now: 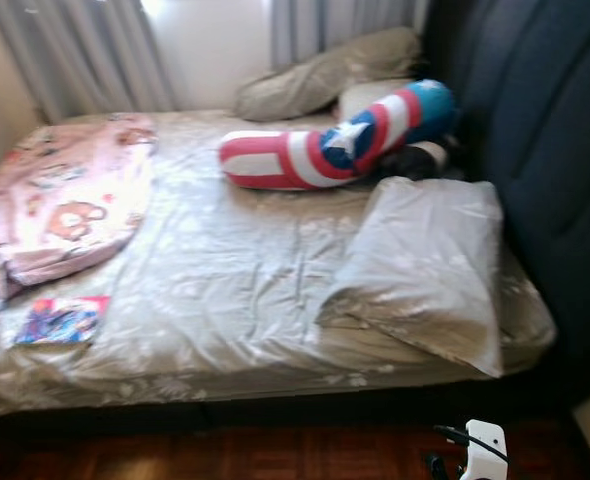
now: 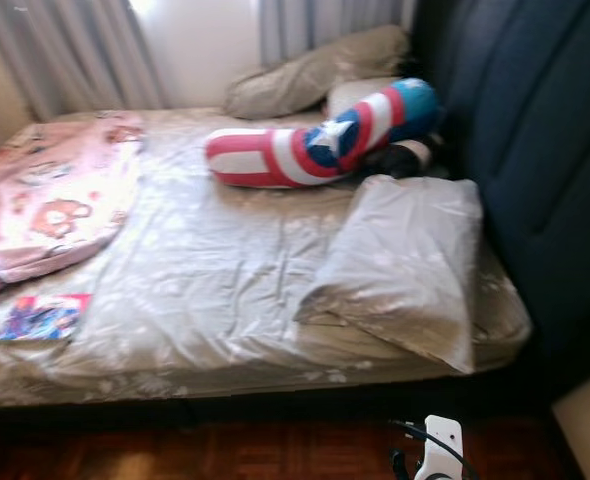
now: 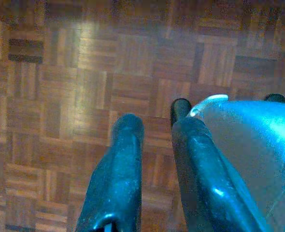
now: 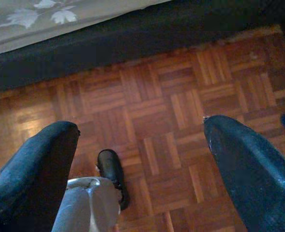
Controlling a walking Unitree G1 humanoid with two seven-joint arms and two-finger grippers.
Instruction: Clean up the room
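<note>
Nearest, both arms hang idle over the parquet floor [image 4: 157, 125]: the left tool [image 3: 152, 145] has its fingers nearly together with nothing between them, and the right tool [image 4: 142, 145] is spread wide and empty, close to the bed's dark base. Beyond them the bed [image 1: 245, 300] carries the clutter: a small colourful book [image 1: 60, 320] lies flat near the front edge on the robot's left, a grey pillow [image 1: 425, 265] sits askew on the right, a pink blanket [image 1: 60, 205] is bunched along the left side, and a star-striped bolster [image 1: 325, 145] lies across the far end by another pillow [image 1: 325, 75]. The sensible first step seems to be stepping closer and reaching for the book, pinching its near edge, since flat things slip. The head views show the whole bed; the wrist views add the floor and the bed's flower-printed hem [image 4: 50, 17].
</note>
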